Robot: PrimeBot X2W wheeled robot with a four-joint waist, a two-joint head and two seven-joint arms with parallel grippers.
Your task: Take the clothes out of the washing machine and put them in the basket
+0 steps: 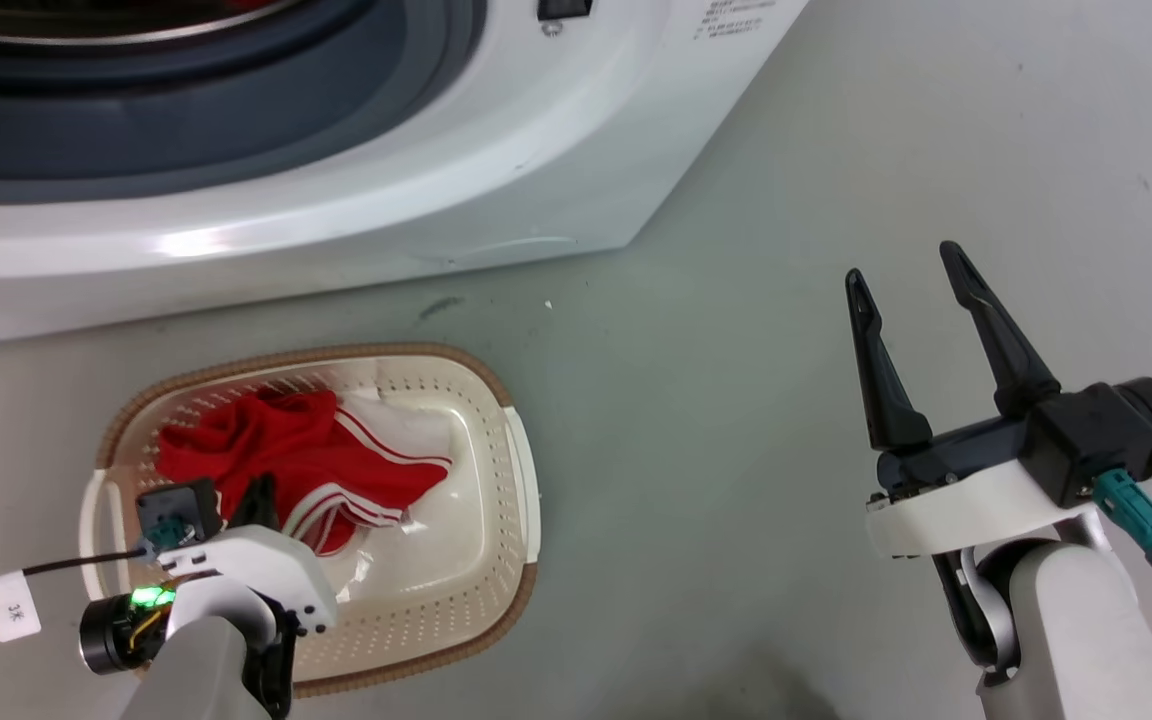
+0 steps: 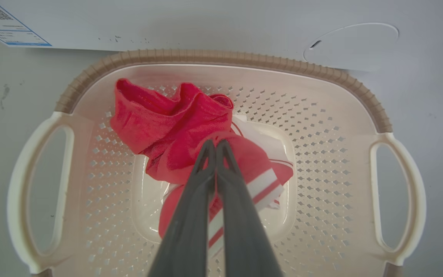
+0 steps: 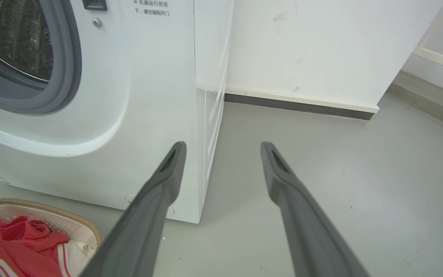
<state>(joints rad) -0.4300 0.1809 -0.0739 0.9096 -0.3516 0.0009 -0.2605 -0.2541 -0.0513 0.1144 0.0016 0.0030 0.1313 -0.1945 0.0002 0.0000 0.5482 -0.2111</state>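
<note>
The basket (image 1: 481, 560) sits on the grey floor (image 1: 736, 400) at the lower left of the head view, just in front of the washing machine (image 1: 436, 180), which fills the upper left. The clothes (image 1: 276, 450) lie bunched inside the basket, red folds toward its left side, with white striped trim and a white panel spreading toward the middle. The left tool (image 2: 215, 143) hangs over the basket with its two dark fingers pressed together, their tips against the red fabric. Whether any cloth is caught between them cannot be told. At the right of the head view, the right tool (image 1: 902, 262) is held above bare floor, well apart from the basket, its fingers spread wide and empty.
</note>
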